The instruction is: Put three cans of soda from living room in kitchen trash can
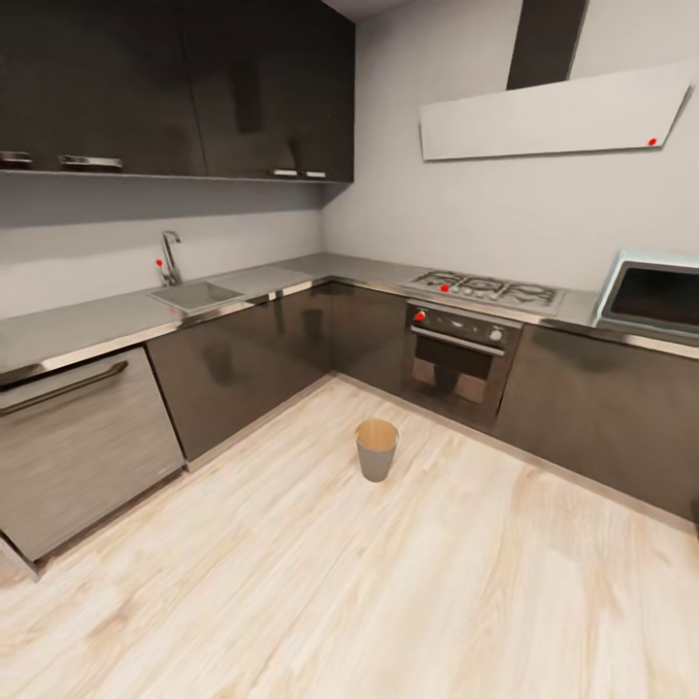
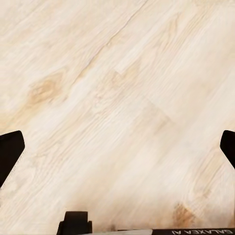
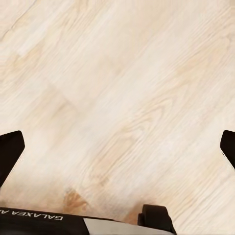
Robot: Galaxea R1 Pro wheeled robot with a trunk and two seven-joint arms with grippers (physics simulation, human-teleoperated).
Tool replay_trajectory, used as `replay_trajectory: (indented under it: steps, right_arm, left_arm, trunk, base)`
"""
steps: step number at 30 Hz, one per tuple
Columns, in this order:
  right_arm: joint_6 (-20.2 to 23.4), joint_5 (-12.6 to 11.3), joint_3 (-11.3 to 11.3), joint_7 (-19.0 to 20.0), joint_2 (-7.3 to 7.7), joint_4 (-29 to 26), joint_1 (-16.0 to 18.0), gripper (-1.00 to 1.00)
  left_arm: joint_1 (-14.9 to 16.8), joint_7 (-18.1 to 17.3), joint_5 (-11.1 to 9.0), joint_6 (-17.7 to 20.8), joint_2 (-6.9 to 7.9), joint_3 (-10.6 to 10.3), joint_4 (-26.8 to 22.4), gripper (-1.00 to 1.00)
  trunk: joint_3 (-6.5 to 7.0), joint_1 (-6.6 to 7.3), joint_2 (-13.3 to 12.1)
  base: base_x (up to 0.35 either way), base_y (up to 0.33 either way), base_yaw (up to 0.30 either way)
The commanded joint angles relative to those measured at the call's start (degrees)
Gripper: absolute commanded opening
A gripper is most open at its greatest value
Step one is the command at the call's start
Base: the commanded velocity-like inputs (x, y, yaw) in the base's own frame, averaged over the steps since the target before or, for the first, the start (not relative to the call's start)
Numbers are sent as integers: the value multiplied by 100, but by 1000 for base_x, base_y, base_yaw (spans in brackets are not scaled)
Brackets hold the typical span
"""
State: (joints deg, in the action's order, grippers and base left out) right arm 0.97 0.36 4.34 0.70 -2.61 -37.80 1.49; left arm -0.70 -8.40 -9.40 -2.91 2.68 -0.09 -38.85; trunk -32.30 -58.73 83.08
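**Q:** While you're parked in the kitchen like this, what have you actually got in hand?

**A:** Nothing, as far as I can see. Your left gripper [image 2: 117, 147] has its jaws spread wide, fingertips at the frame edges, with bare pale wood floor [image 2: 117, 88] between them. Same for your right gripper [image 3: 117, 147]: released, just planks underneath.

**Q:** And the bin?

**A:** The tash can [image 1: 377, 449] stands upright on the floor ahead of you, out in front of the oven [image 1: 456, 361], apart from the cabinets. I can't make out any can inside; the angle is too shallow. Beyond it sit the hob [image 1: 485, 287], the worktop [image 1: 87, 325] with the sink [image 1: 197, 294], and the microwave [image 1: 652, 294].

**Q:** So progress?

**A:** I'd guess cans remain to fetch from the living room.
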Motion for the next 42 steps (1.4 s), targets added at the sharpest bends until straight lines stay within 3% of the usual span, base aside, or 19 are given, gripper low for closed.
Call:
replay_trajectory:
  steps: [1, 28, 42]
  right_arm:
    - [0, 0, -1, 0, -1, 0, 0, 100]
    - [-25, 0, -4, 14, 8, 0, 0, 100]
    - [-50, 0, -4, 11, 12, 0, 0, 100]
  left_arm:
    - [0, 1, 2, -5, -1, 0, 0, 100]
    - [7, 13, 19, -25, -12, -42, 22, 100]
    - [9, 21, 26, -33, -13, -44, 26, 100]
  trunk:
    - [-7, 0, 0]
    - [-206, 0, 0]
    - [-328, 0, 0]
  base:
    - [337, 0, 178]
    - [338, 0, 168]
    - [342, 0, -20]
